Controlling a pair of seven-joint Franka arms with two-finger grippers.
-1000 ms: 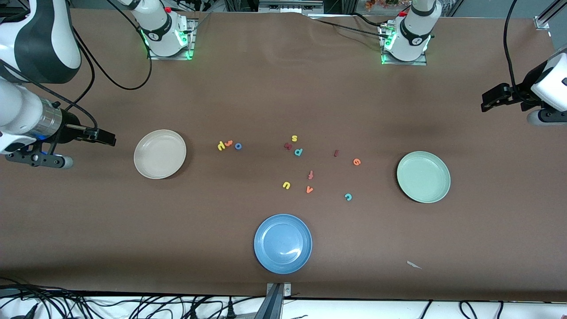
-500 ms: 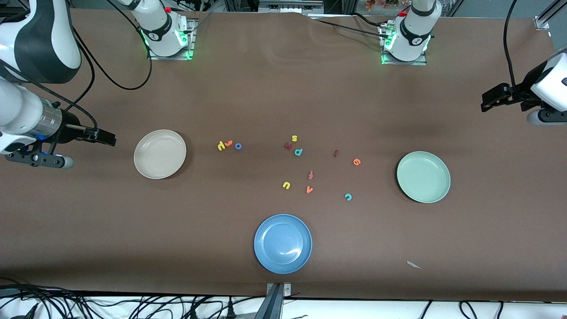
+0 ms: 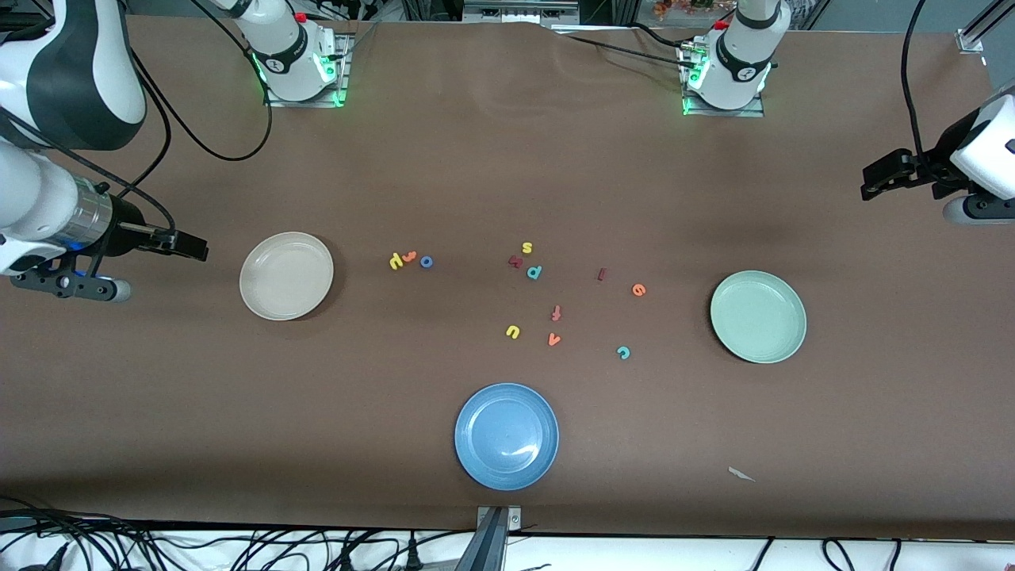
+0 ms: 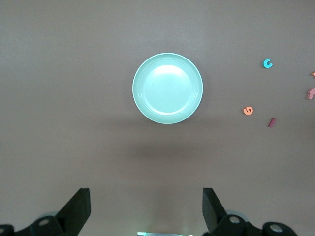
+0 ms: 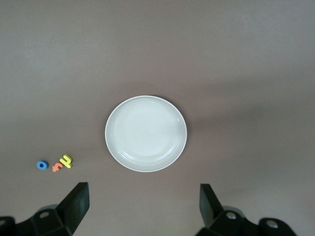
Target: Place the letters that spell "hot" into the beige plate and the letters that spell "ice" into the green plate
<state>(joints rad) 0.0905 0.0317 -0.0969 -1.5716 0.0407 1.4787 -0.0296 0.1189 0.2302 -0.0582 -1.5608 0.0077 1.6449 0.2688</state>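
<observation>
The beige plate [image 3: 286, 275] [image 5: 145, 133] lies empty toward the right arm's end of the table. Beside it sit the yellow h [image 3: 396, 261] [image 5: 66, 161], orange t [image 3: 409, 255] and blue o [image 3: 427, 262]. Toward the left arm's end lies the green plate [image 3: 758, 316] [image 4: 167, 88], also empty, with the dark red i [image 3: 601, 274], orange e [image 3: 638, 290] and teal c [image 3: 623, 352] beside it. My right gripper [image 3: 197, 251] [image 5: 143, 204] hangs open over bare table beside the beige plate. My left gripper [image 3: 870, 188] [image 4: 146, 209] hangs open over bare table beside the green plate. Both hold nothing.
A blue plate [image 3: 507, 435] lies nearer the front camera, mid-table. Spare letters sit in the middle: yellow s [image 3: 526, 247], teal p [image 3: 534, 272], red-orange f [image 3: 557, 313], yellow u [image 3: 512, 331], orange v [image 3: 553, 339]. A small white scrap [image 3: 741, 474] lies near the front edge.
</observation>
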